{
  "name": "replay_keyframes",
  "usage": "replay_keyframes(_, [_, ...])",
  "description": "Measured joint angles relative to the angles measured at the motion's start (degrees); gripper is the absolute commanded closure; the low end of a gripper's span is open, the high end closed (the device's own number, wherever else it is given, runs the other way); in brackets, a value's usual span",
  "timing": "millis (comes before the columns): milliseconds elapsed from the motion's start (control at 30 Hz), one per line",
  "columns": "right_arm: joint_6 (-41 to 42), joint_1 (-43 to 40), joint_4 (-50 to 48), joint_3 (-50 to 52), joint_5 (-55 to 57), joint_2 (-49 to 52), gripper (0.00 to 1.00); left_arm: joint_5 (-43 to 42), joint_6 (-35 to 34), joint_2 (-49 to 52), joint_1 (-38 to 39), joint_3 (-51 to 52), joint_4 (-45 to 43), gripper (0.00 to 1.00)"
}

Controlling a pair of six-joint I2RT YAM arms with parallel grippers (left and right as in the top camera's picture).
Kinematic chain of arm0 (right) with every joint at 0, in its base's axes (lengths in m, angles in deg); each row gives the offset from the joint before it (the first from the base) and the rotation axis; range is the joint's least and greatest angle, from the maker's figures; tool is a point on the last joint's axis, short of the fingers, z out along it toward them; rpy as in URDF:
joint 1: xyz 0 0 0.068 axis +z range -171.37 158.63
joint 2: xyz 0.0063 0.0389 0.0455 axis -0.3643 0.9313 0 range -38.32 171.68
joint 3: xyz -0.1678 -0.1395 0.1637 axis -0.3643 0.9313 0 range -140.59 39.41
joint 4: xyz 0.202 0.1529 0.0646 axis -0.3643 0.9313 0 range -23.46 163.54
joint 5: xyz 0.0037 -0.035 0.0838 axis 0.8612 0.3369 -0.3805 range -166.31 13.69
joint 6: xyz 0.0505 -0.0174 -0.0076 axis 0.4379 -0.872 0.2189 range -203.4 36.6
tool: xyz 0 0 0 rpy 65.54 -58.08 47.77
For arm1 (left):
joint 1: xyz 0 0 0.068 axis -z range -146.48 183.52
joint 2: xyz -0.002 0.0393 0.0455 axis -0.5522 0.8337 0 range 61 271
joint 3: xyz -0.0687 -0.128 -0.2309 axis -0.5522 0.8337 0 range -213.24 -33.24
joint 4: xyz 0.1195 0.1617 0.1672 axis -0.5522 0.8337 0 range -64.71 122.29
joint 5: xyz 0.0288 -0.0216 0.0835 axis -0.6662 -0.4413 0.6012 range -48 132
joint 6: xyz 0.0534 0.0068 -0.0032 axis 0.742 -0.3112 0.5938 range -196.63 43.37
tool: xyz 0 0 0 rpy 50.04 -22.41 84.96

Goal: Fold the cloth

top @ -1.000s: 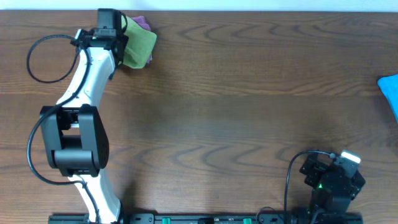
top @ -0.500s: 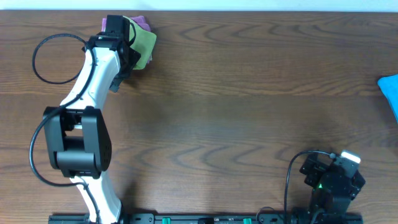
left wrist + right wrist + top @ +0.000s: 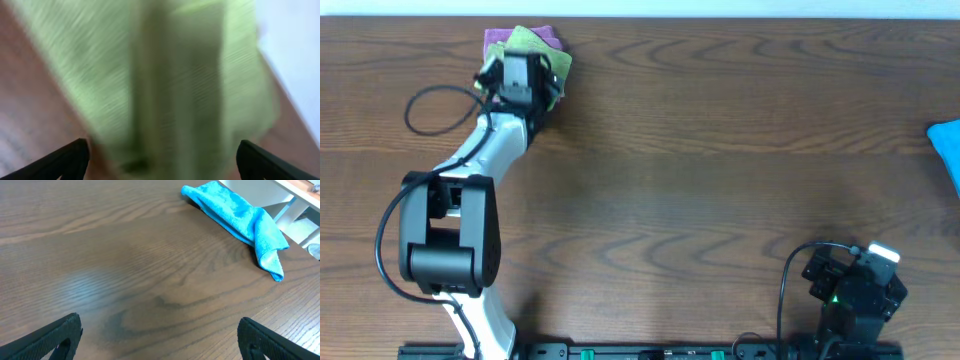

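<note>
A folded green cloth lies at the table's far left, on top of a purple cloth. My left gripper hovers over the green cloth's near side. In the left wrist view the green cloth fills the blurred frame, and the left gripper is open with nothing between the fingers. A blue cloth lies crumpled at the right edge and also shows in the right wrist view. My right gripper is open and empty, parked at the front right.
The table's far edge runs just behind the stacked cloths. The left arm's black cable loops to the left of the arm. Bare wood table lies between the two arms.
My left gripper has swung right and toward the near side, uncovering the top of the green and purple cloths. The cloths and the right arm have stayed put.
</note>
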Motion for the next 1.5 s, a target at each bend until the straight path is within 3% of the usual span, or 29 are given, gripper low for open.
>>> replay_keyframes(233, [0.00,0.00,-0.02,0.00,-0.02,0.00,0.01,-0.55,-1.53,0.02,-0.24,0.55,0.15,0.05])
replay_keyframes(567, [0.00,0.00,-0.02,0.00,0.00,0.00,0.01,-1.20,-0.57,0.04,-2.64,0.55,-8.52,0.05])
replay_keyframes(900, [0.00,0.00,-0.02,0.00,-0.02,0.00,0.01,-4.07,-0.13,1.18,-2.25,0.63,-4.42,0.05])
replay_keyframes(1200, [0.00,0.00,-0.02,0.00,-0.02,0.00,0.01,-4.68,-0.17,2.03,-2.25,1.07,-12.81,0.05])
replay_keyframes(1267, [0.00,0.00,-0.02,0.00,0.00,0.00,0.01,-4.92,-0.22,2.54,-2.25,1.07,-12.85,0.00])
replay_keyframes(1400, [0.00,0.00,-0.02,0.00,-0.02,0.00,0.01,-5.07,-0.72,3.28,-2.25,1.11,-12.76,0.53])
replay_keyframes(1467, [0.00,0.00,-0.02,0.00,-0.02,0.00,0.01,-5.25,-0.79,3.32,-2.25,1.27,-12.81,0.68])
replay_keyframes(1500, [0.00,0.00,-0.02,0.00,0.00,0.00,0.01,-5.40,-0.39,3.32,-2.25,1.29,-12.90,0.70])
